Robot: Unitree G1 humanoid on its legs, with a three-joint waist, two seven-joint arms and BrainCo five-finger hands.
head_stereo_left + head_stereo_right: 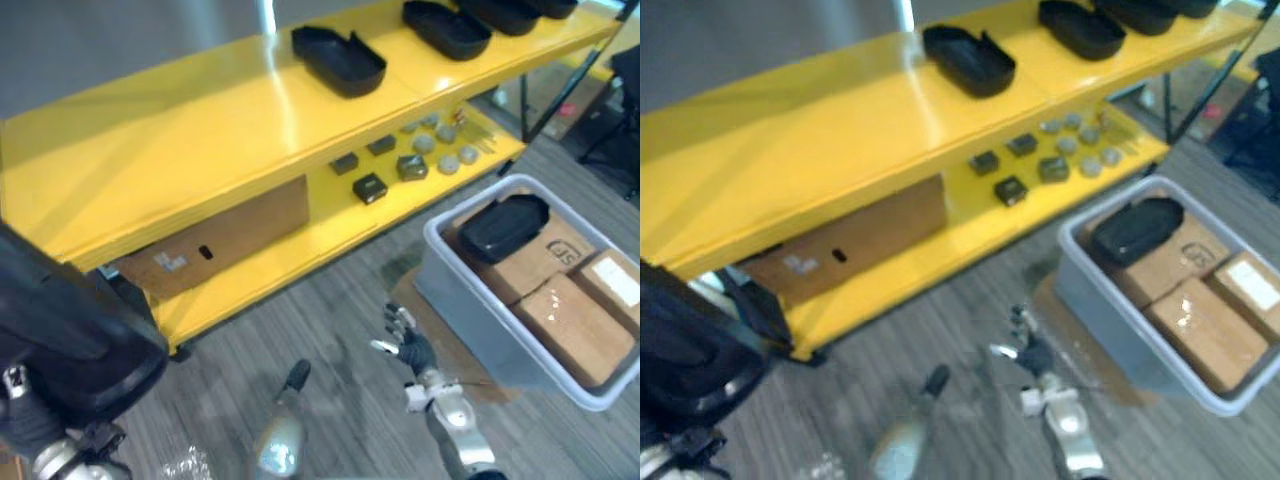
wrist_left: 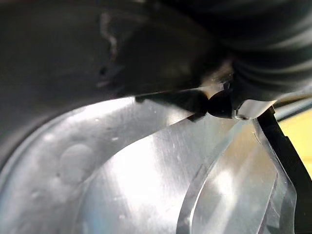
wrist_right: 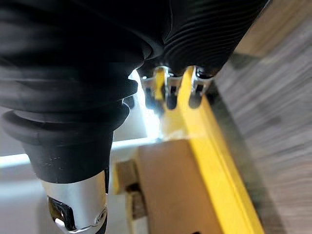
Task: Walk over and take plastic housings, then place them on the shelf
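A workshop or storeroom. A yellow shelf carries black plastic housings and small parts. A grey bin holds cardboard boxes.

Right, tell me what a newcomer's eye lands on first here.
The bright yellow two-tier shelf spans the upper left, with black plastic housings lined along its top board. On the floor to its right sits a grey plastic bin of brown cardboard boxes with one more black housing on top. The right robot hand hangs open above the floor between them.
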